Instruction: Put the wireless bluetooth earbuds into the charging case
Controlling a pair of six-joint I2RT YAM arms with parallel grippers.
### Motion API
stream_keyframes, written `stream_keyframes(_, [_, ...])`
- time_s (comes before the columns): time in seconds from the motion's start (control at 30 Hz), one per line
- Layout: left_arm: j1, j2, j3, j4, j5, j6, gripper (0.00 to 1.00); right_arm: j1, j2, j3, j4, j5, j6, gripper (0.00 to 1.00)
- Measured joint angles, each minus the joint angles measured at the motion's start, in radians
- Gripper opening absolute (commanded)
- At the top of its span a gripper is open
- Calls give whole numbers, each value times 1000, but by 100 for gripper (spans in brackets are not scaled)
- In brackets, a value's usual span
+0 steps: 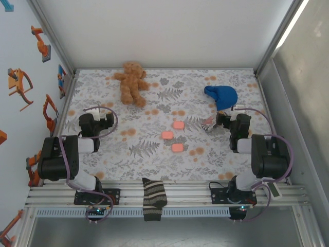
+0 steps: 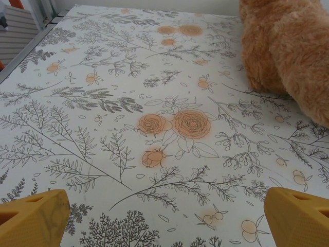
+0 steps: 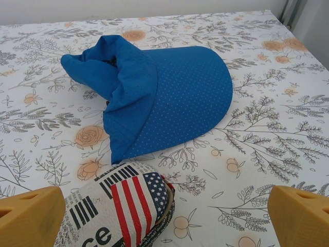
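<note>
Three small pink charging cases [image 1: 178, 125] [image 1: 167, 135] [image 1: 177, 148] lie shut on the flowered tablecloth near mid-table, between the two arms. The earbuds are out of view. My left gripper [image 1: 109, 120] [image 2: 167, 224] is open over bare cloth at the left, well apart from the cases, with nothing between its yellow fingers [image 2: 33, 218]. My right gripper [image 1: 221, 121] [image 3: 167, 218] is open at the right. A flag-printed pouch [image 3: 121, 206] lies on the cloth just ahead of its yellow fingers [image 3: 298, 213], nearer the left one.
A brown teddy bear [image 1: 132, 82] [image 2: 285, 46] lies at the back left. A blue cap [image 1: 221, 96] [image 3: 164, 92] sits at the back right beyond the flag pouch [image 1: 208, 123]. A striped sock [image 1: 153, 198] hangs over the front rail. White walls enclose the table.
</note>
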Motion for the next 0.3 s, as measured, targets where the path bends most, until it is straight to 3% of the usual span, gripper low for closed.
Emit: stream_keyframes(0.3, [0, 0, 0, -3, -3, 0, 96, 0, 0, 0, 0, 0, 0, 100])
